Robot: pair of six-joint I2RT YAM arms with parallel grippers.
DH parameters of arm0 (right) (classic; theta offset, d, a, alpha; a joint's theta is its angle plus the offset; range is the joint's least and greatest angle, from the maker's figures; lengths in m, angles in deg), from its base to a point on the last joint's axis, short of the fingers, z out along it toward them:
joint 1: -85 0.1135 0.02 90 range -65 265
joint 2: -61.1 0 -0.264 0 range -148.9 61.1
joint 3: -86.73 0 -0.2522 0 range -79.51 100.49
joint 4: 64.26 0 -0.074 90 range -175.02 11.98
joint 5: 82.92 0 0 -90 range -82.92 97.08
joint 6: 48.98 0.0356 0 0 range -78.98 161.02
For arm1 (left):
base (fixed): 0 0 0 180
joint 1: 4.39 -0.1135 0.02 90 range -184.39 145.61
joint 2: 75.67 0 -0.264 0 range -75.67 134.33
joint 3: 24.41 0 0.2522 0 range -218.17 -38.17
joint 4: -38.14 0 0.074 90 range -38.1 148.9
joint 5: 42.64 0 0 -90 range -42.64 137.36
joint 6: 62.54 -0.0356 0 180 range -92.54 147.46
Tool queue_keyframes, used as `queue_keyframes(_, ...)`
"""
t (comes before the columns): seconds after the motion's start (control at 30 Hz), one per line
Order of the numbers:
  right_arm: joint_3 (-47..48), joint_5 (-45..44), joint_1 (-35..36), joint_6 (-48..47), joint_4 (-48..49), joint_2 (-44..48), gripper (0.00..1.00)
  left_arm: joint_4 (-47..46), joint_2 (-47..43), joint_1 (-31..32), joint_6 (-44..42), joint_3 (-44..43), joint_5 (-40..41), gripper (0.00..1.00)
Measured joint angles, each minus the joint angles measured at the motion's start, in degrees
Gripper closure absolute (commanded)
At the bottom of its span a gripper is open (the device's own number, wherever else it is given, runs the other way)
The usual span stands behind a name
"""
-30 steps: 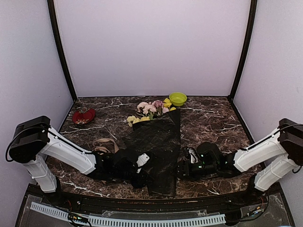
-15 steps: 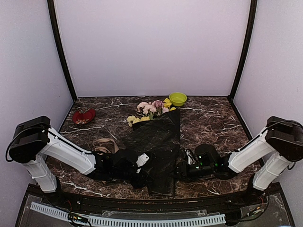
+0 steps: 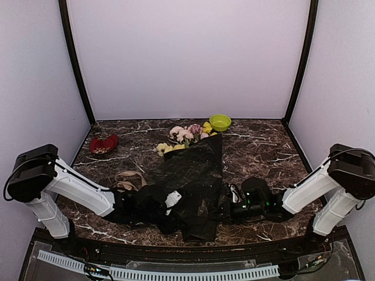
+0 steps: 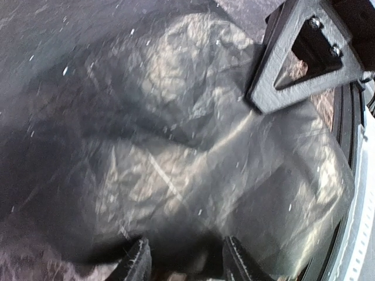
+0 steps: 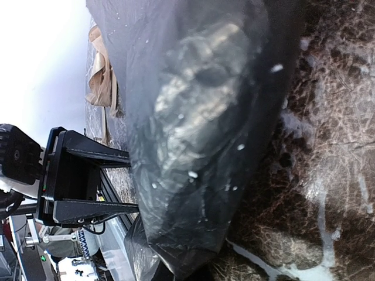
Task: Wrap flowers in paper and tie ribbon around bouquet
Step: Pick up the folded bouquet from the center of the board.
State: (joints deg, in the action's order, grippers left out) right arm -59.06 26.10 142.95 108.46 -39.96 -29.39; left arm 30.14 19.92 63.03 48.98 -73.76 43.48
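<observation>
Left gripper [image 3: 171,202]: low over the table [image 3: 263,152] near its near edge, at the left side of the paper. In the left wrist view its two fingers [image 4: 138,264] stand either side of a bunched fold of the sheet, not clamped on it.
Red dish [image 3: 104,143]: near the table's far left corner, well apart from everything else.
Ribbon [image 3: 129,179]: a loose beige heap on the tabletop, just left of the paper and beyond the left arm – not around the wrap.
Paper [image 3: 196,175]: black and crinkly, folded over lengthwise, running from the near edge up toward the middle of the far edge, with both grippers at its near part.
Flowers [image 3: 186,134]: pink and yellow heads stick out of the paper's far end; the stems are hidden under the sheet.
Green bowl [image 3: 220,122]: at the far edge, just right of the flower heads.
Right gripper [image 3: 221,212]: fully closed at the paper's right edge, near the table's near edge – whether it pinches the sheet cannot be told.
</observation>
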Motion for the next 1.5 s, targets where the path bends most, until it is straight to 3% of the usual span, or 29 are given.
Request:
queue_keyframes(0.37,0.00,-0.85,0.00,0.37,-2.21,2.10,1.00,11.21,-14.75,-0.92,-0.26,0.96,4.66,0.39)
queue_keyframes(0.6,0.00,-1.07,0.00,0.33,-2.69,2.12,1.00,26.05,-22.58,-13.99,6.10,-0.50,8.83,0.33)
queue_keyframes(0.7,0.11,-1.09,0.00,0.22,-3.04,2.12,1.00,30.25,-22.49,-17.44,8.20,-0.50,9.55,0.36)
queue_keyframes(0.87,0.59,-1.18,0.00,-0.50,-4.28,2.12,1.00,33.73,-18.78,-17.64,9.35,-0.57,7.65,0.53)
queue_keyframes(1.03,0.74,-1.38,0.00,-1.03,-5.27,2.43,1.00,34.38,-17.44,-17.07,9.20,-0.96,6.75,0.54)
queue_keyframes(1.17,0.74,-1.53,0.00,-1.18,-5.51,2.95,1.00,36.06,-13.84,-17.00,9.16,-3.43,7.30,0.47)
queue_keyframes(1.4,0.74,-1.99,0.00,-1.60,-6.16,3.06,1.00,36.76,-7.82,-15.98,8.83,-6.78,6.32,0.46)
queue_keyframes(1.5,0.74,-2.16,0.00,-1.84,-6.67,3.32,1.00,36.68,-7.10,-15.39,8.70,-7.30,6.58,0.62)
